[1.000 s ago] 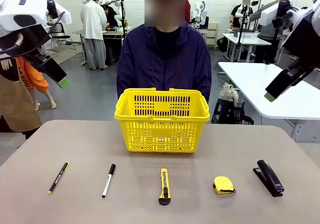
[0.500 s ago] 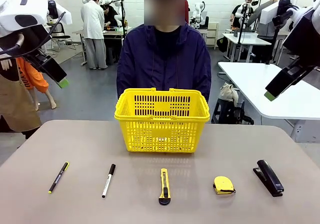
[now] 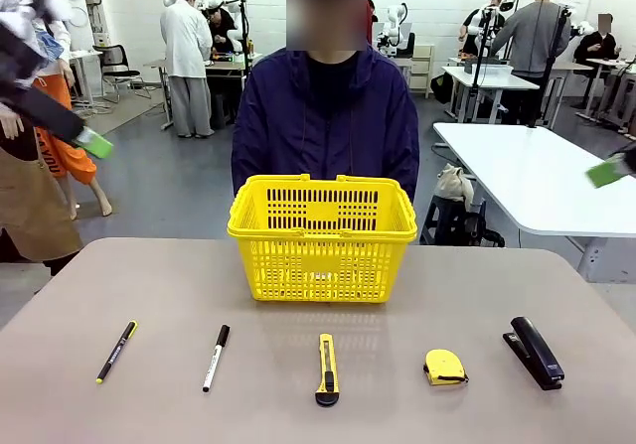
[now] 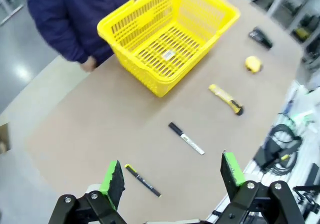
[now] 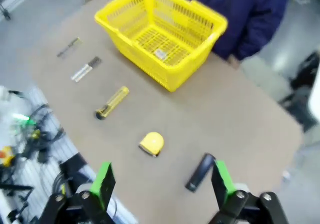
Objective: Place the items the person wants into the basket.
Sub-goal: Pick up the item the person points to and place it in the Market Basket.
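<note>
- Front view: the basket (image 3: pixel 318 265) is standing upright at the far middle of the bench (image 3: pixel 517 285), directly in front of the person (image 3: pixel 328 116). A row is lying along the near side, from left to right: the pen (image 3: pixel 117 351), the white marker (image 3: pixel 216 358), the utility knife (image 3: pixel 327 369), the tape measure (image 3: pixel 445 367) and the black stapler (image 3: pixel 536 352) (each well apart from its neighbours, all outside the basket).
- Left wrist view: the left end effector (image 4: pixel 172 171) is hanging high above the bench, with its fingers spread wide and nothing between them. The pen is lying below, just inside the left green pad, with the marker beyond it.
- Right wrist view: the right end effector (image 5: pixel 161 178) is hanging high above the bench, likewise spread wide and gripping nothing. The tape measure and the stapler are lying below, between its pads, with the basket farther off.
</note>
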